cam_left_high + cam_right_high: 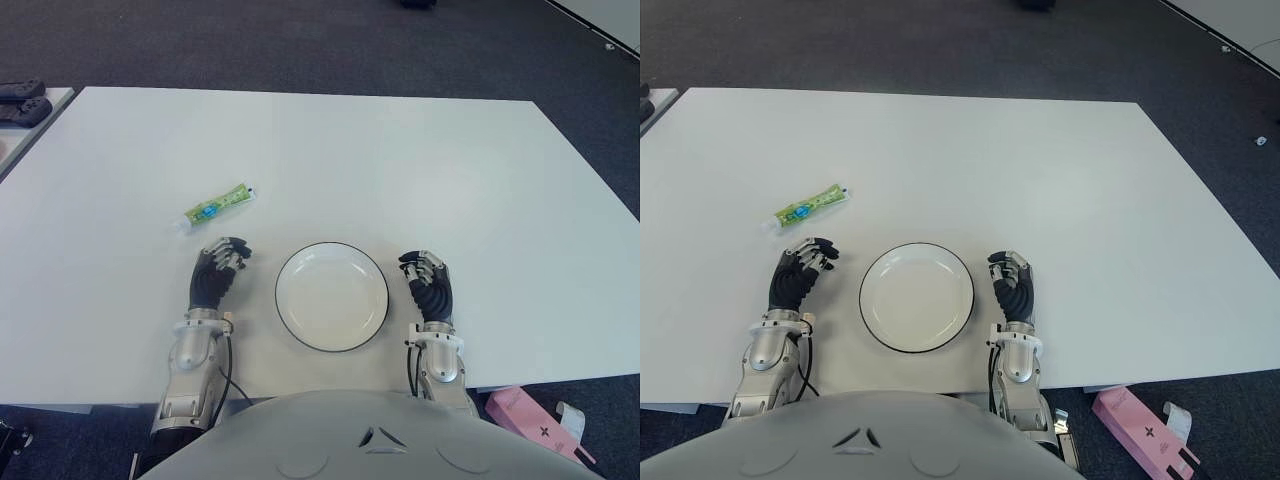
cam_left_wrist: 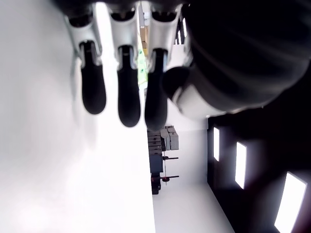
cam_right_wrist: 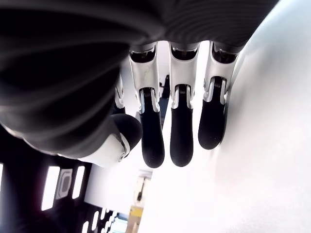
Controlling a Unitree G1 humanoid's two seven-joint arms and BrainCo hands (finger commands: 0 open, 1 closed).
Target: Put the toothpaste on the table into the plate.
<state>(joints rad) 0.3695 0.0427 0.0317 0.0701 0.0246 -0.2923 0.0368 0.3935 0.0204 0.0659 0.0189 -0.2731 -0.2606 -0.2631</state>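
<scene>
Both hands show at the near edge of the table (image 1: 420,160), one on each side of the plate (image 1: 332,296). Left hand (image 1: 217,272) is just beside the plate on its left; its fingers (image 2: 129,97) are loosely bent, apart from each other, and hold nothing. Right hand (image 1: 428,284) is just beside the plate on its right, also relaxed, with the fingers (image 3: 181,138) a little curved and nothing between them and the thumb.

Toothpaste (image 1: 217,208) lies flat on the table, beyond the left hand and a little to its left, near it but not touching. It is a small green tube, turned slantwise, with the white cap toward the robot's left. The plate is white with a dark rim and has nothing in it.

So, as I judge it, no part of the task is done yet: the tube is untouched and the plate waits. All is left: to reach the tube, to take it, to carry it over the rim and to let it go. The left hand seems the natural one for this (it is much nearer to the tube).

Nothing stands between the tube and the plate. Other things are well apart: some dark objects (image 1: 22,98) on a neighbouring surface at the far left, and a pink box (image 1: 530,420) on the floor at the right.
</scene>
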